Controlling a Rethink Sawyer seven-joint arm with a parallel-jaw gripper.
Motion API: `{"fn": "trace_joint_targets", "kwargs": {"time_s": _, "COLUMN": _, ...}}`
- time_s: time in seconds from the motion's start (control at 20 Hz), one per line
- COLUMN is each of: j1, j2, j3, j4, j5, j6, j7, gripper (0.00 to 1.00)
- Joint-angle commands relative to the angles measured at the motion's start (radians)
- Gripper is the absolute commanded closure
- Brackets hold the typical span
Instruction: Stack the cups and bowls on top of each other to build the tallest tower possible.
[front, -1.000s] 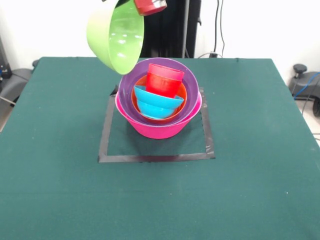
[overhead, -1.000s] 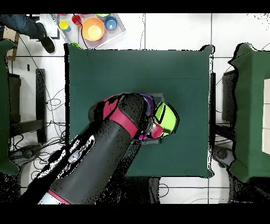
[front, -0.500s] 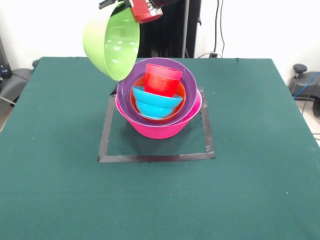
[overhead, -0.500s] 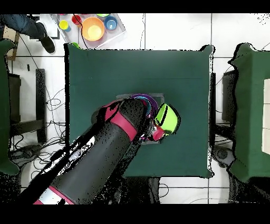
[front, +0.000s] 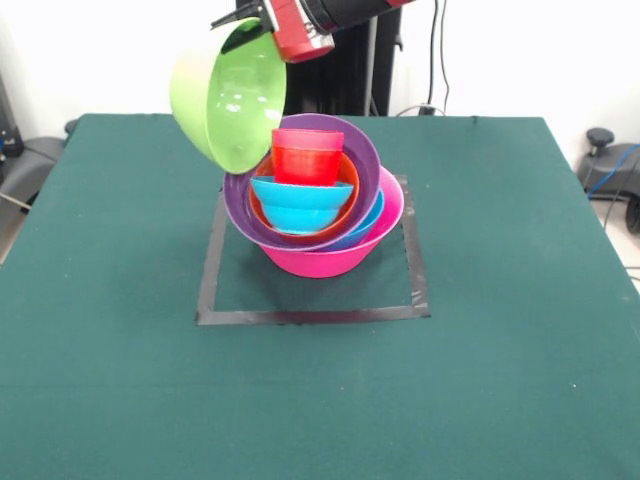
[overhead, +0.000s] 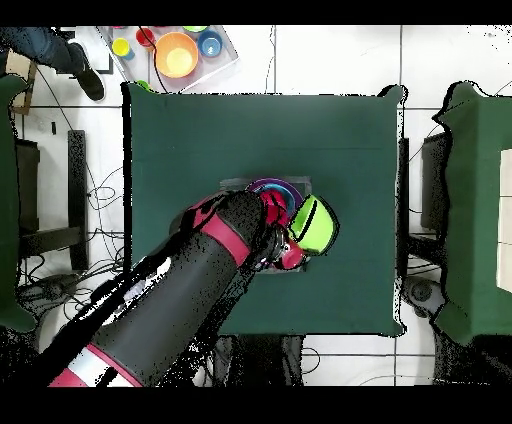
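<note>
Bowls and a cup already form the tower (front: 315, 215), which sits on the dark green counter (front: 120, 380) inside a square of black tape (front: 300, 316). Its base is the large glossy pink plastic bowl (front: 330, 258), and nested in it, tipped toward the camera, are the purple plastic bowl (front: 355, 165), an orange bowl (front: 259, 214), a blue bowl (front: 300, 203) and a red tapered plastic cup (front: 305, 157) on top. Up at the picture's top edge, the red and black claw (front: 290, 25) pinches the rim of the large lime green plastic bowl (front: 225, 95). That bowl hangs on edge, its hollow facing the tower, its lower rim touching or just beside the purple bowl's upper left edge. The coming move turns on this: the tower lies below and to the right of the hanging bowl in the front view, so the bowl probably must shift across and level out before release. A knock could topple the tilted stack.
</note>
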Motion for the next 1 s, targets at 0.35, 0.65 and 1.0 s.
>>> {"fn": "trace_joint_targets", "kwargs": {"time_s": 0.35, "j1": 0.016, "j2": 0.075, "j3": 0.080, "j4": -0.019, "j5": 0.102, "j6": 0.026, "j7": 0.258, "gripper": 1.00}}
{"fn": "trace_joint_targets", "kwargs": {"time_s": 0.65, "j1": 0.022, "j2": 0.096, "j3": 0.068, "j4": -0.057, "j5": 0.141, "j6": 0.094, "j7": 0.259, "gripper": 1.00}}
{"fn": "trace_joint_targets", "kwargs": {"time_s": 1.0, "j1": 0.020, "j2": 0.112, "j3": 0.057, "j4": -0.095, "j5": 0.189, "j6": 0.158, "j7": 0.246, "gripper": 1.00}}
